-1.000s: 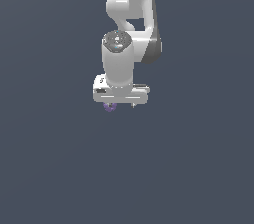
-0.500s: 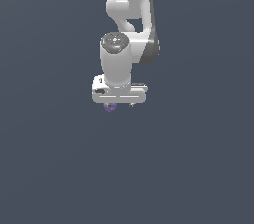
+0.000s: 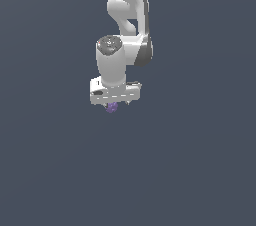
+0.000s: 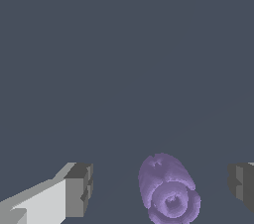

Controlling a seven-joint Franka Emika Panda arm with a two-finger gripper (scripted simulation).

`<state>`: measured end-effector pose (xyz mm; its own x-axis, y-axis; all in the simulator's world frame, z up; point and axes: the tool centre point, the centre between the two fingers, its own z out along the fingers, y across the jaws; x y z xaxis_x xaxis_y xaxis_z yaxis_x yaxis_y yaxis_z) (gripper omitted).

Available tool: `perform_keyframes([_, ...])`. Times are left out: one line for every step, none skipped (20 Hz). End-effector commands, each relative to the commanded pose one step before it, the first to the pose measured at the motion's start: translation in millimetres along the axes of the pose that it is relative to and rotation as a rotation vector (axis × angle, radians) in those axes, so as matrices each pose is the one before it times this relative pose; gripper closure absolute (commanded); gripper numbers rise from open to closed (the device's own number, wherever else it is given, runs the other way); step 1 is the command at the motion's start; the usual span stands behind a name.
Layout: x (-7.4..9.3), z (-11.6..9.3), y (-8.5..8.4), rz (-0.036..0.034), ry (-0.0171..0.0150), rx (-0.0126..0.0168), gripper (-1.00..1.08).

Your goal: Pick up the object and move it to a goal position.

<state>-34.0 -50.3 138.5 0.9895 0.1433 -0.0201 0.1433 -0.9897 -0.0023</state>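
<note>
The object is a small purple bumpy ball lying on the dark grey floor. In the wrist view it sits between my two dark fingertips, with a gap on each side. My white gripper is open around it and touches it on neither side. In the exterior view the gripper points straight down. The purple object shows just under the hand, partly hidden by it.
A plain dark grey floor fills both views. The white arm rises above the hand to the top edge of the exterior view. No goal marker shows.
The hand has drifted slightly down and toward the exterior view's left over the ball. The ball has not moved.
</note>
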Motion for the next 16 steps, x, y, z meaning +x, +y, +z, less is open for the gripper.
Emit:
perform_keyframes([-9.23,7.06,5.49,-0.05086,0.00251,-0.0004,-0.92])
perform_keyframes([-3.94,2.81,1.9,-0.02091,0.00106,-0.00019,-0.92])
perform_keyframes([-4.02,2.77,1.76,-0.02093,0.00105,-0.00021,-0.92])
perform_keyframes([-4.09,2.74,1.62,-0.02093,0.00105,-0.00024,-0.92])
perform_keyframes([-4.16,2.71,1.46,-0.02096,0.00105,-0.00026,-0.92])
perform_keyframes([-4.23,2.67,1.32,-0.02096,0.00104,-0.00028,-0.92])
perform_keyframes([-4.28,2.63,1.17,-0.02099,0.00104,-0.0003,-0.92])
perform_keyframes([-4.29,2.57,1.01,-0.02075,0.00103,-0.00032,-0.92])
perform_keyframes([-4.12,2.41,0.81,-0.01977,0.00097,-0.00033,-0.92])
perform_keyframes([-3.93,2.25,0.64,-0.01871,0.00092,-0.00033,-0.92])
perform_keyframes([-3.74,2.09,0.49,-0.01765,0.00086,-0.00032,-0.92])
perform_keyframes([-3.53,1.94,0.36,-0.01658,0.0008,-0.00032,-0.92])
perform_keyframes([-3.32,1.8,0.24,-0.01553,0.00075,-0.00031,-0.92])
perform_keyframes([-3.1,1.65,0.15,-0.01445,0.0007,-0.0003,-0.92])
perform_keyframes([-2.87,1.51,0.06,-0.01341,0.00064,-0.00029,-0.92])
perform_keyframes([-2.66,1.38,0.0,-0.01232,0.00059,-0.00027,-0.92])
